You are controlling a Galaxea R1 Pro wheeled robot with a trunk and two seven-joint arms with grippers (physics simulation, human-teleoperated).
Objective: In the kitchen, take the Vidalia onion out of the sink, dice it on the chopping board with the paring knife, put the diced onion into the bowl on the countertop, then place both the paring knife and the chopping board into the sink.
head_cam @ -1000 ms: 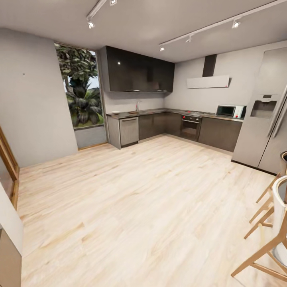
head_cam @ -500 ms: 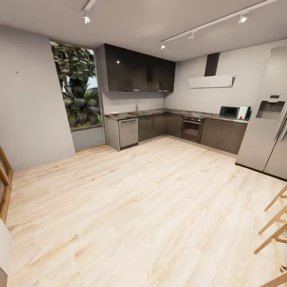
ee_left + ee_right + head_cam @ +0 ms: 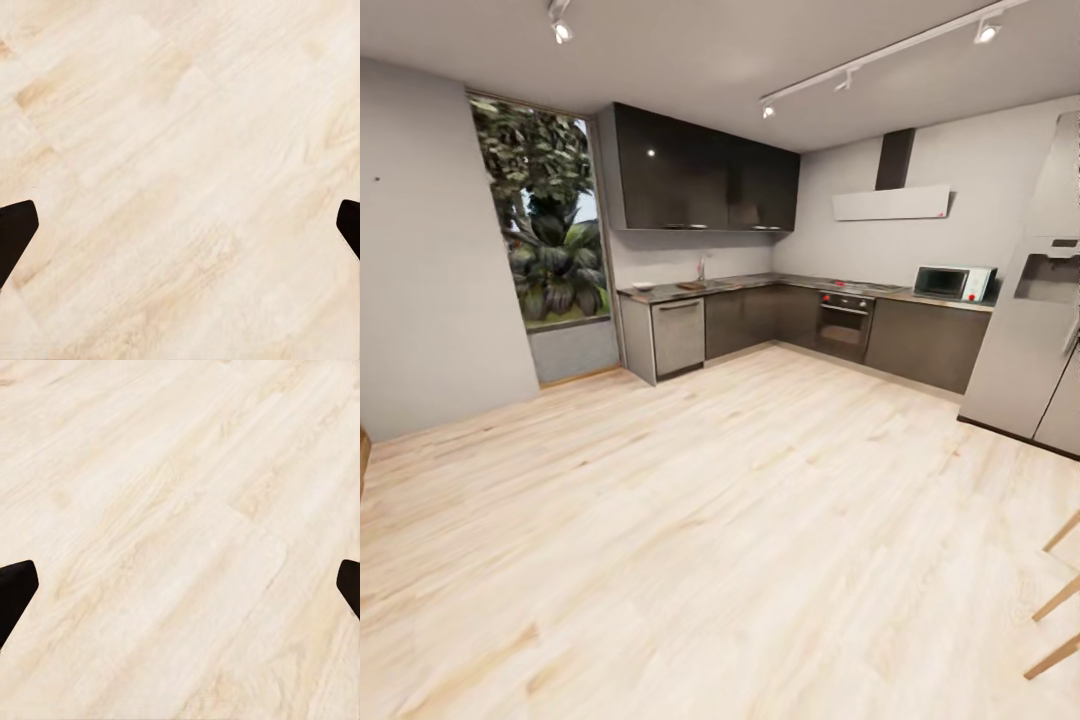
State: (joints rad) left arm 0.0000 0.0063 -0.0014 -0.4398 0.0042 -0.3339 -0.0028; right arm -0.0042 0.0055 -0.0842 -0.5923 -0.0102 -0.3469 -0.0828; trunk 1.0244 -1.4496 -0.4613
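Two claws, both spread wide w/ nothing between the tips: left claw (image 3: 180, 225) and right claw (image 3: 180, 585) each aimed down at pale light-wood plank floor (image 3: 710, 520), black fingertips (image 3: 16, 229) at the frame edges. Far across the room from the head cam: long grey shiny metallic table (image 3: 760, 284) running in an L over dark cabinets (image 3: 745, 318), approx at the back corner. Tap-like shape on it under the glossy black upper cupboards (image 3: 700, 185), too small to tell more. Board, knife, bowl too far off to make out. Built-in oven (image 3: 844, 322) w/ red knobs, white microwave (image 3: 952, 283) on the table's right end, steel fridge (image 3: 1040, 330) at right, tall window w/ greenery (image 3: 540, 220) at left.
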